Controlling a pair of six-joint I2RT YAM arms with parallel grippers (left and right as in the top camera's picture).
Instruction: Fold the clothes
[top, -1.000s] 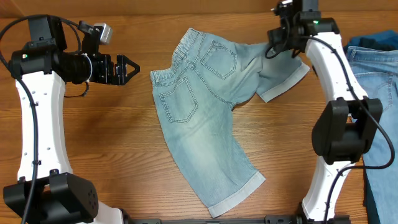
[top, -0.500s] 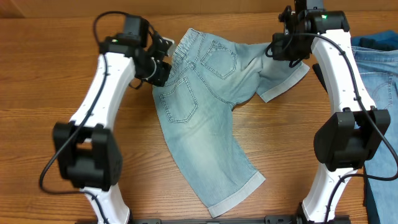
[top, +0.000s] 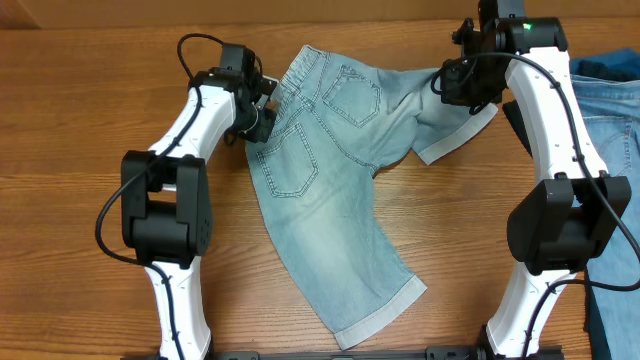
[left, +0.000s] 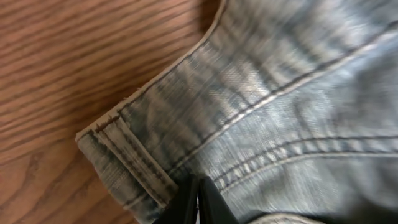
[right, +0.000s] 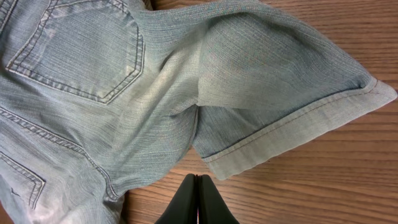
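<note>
At table (top: 80, 250) centre the denim shorts (top: 330, 200) lie pockets-up. Left gripper (left: 198, 183) is pinched together at the waistband corner (left: 118, 155); whether cloth is caught, I cannot tell. Right gripper (right: 197, 180) is closed and empty over wood beside the cuffed hem (right: 292, 134). I'd reopen the right, seat deep, lift evenly. Blue garments (top: 610, 90) are cut off at the right.

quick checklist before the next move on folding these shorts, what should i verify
1. Left gripper at the waistband corner: ok, shut right over it.
2. Left gripper pinching denim: cannot tell, the views don't settle whether cloth is caught at the tips.
3. Right gripper holding the cuff: not ok, shut over bare table beside the cuff.
4. Shorts lying flat: not ok, the upper leg is rumpled.
5. Other jeans apart from the shorts: ok.
</note>
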